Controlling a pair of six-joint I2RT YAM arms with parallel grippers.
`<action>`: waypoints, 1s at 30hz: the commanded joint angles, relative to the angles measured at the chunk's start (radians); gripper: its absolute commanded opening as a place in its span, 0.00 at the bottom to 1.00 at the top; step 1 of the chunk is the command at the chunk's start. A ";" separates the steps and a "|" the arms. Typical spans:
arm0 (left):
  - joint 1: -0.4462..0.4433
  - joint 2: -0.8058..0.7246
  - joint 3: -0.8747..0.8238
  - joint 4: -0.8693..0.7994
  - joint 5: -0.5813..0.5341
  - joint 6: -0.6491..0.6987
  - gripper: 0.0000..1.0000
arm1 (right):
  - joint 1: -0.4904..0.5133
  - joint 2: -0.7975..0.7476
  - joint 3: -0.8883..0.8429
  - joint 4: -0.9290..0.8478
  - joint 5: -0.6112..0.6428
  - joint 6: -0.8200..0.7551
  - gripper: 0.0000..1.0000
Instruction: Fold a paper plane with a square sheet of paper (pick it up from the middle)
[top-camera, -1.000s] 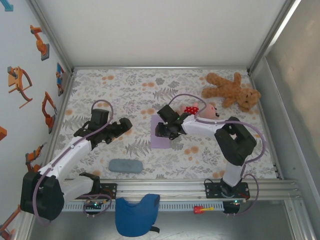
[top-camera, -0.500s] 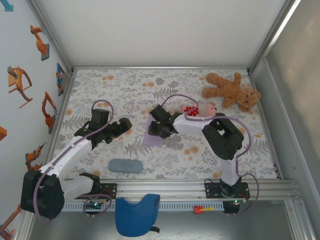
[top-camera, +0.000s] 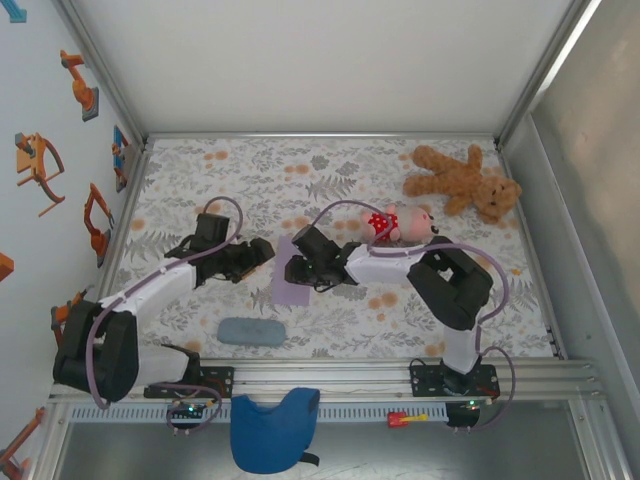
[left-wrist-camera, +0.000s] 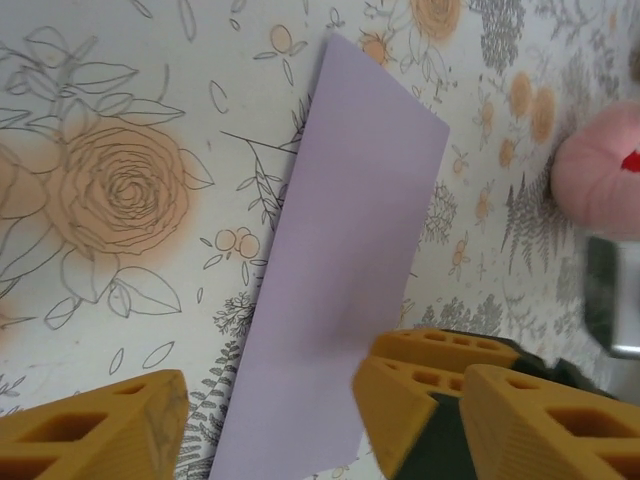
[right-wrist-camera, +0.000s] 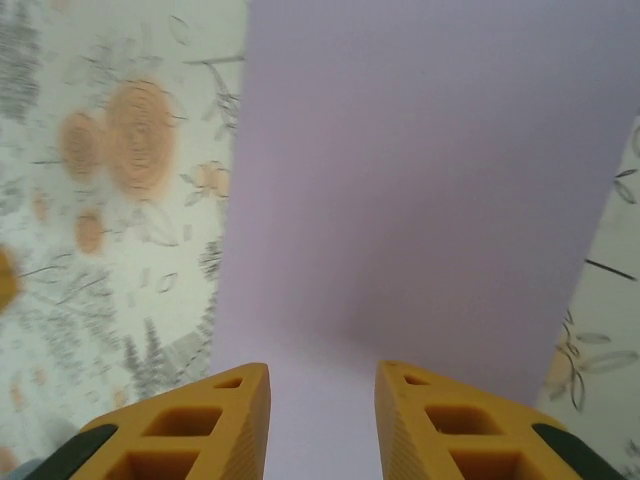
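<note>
- Square sheet of thin pale lavender paper (top-camera: 288, 285): lies flat on the floral-patterned surface (top-camera: 200, 180), near the middle, between the two arms. From the left wrist (left-wrist-camera: 340, 280) it reads as an oblong rather than a square, so it may already be folded in half; cannot confirm.
- Handling, judged: very light, limp and smooth. It should slide on the surface rather than lift, and will crease or crumple under a hard pinch. No edge stands up to grab.
- Where to hold, judged: at the middle, as the task asks. Pressing down and closing there should raise a ridge to pinch; an edge grip would let it droop.
- Right claw (top-camera: 293, 272): fingers narrowly parted, standing over the sheet (right-wrist-camera: 420, 170), which runs under the gap (right-wrist-camera: 325, 420). Nothing pinched; contact of the tips with the paper cannot be told.
- Left claw (top-camera: 262, 250): spread wider, holding nothing, its fingers above the table just left of the sheet (left-wrist-camera: 310, 435). Contact not visible.
</note>
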 joint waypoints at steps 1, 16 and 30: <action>-0.028 0.067 0.067 0.038 0.053 0.019 0.64 | -0.008 -0.148 -0.040 0.036 0.043 -0.025 0.33; -0.087 0.461 0.287 0.012 0.053 0.061 0.40 | -0.148 -0.313 -0.348 0.212 -0.039 0.096 0.33; -0.089 0.515 0.251 0.015 -0.066 -0.124 0.38 | -0.132 -0.207 -0.404 0.365 -0.168 0.238 0.31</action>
